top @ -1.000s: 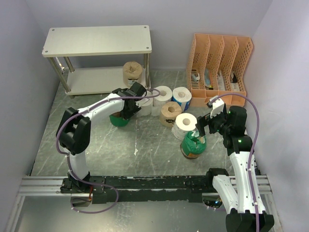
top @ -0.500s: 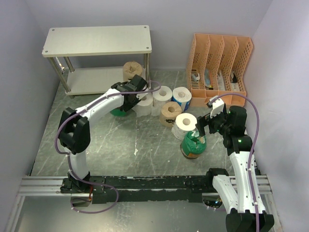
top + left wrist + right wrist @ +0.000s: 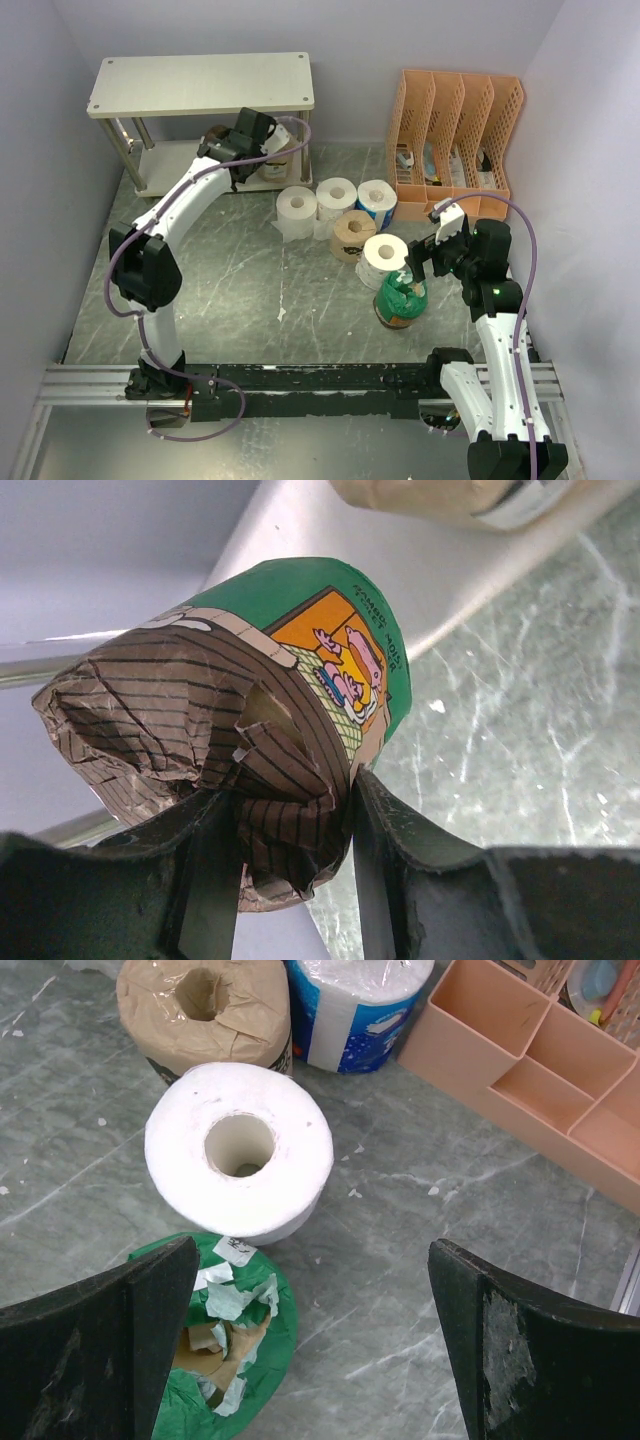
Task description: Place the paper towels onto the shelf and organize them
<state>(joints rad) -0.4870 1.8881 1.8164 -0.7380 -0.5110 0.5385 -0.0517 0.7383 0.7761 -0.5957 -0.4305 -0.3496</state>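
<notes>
My left gripper (image 3: 230,150) is shut on a green-wrapped paper towel roll (image 3: 300,640), pinching its crumpled brown striped end, and holds it at the front of the shelf's lower board (image 3: 185,168). A tan roll (image 3: 277,160) stands on that board's right end. On the table stand two white rolls (image 3: 296,207) (image 3: 337,193), a blue-printed roll (image 3: 377,200), a tan roll (image 3: 353,232), a white roll (image 3: 386,253) and a second green roll (image 3: 400,302). My right gripper (image 3: 310,1350) is open above that green roll (image 3: 225,1345) and the white roll (image 3: 240,1150).
The shelf's top board (image 3: 200,85) overhangs the lower tier, with metal legs (image 3: 133,165) at the corners. An orange slotted file organizer (image 3: 460,130) stands at the back right, close to the rolls. Walls enclose the table on three sides.
My left arm has carried the green roll from beside the white rolls up and left to the shelf's lower tier. The right arm has not moved.
</notes>
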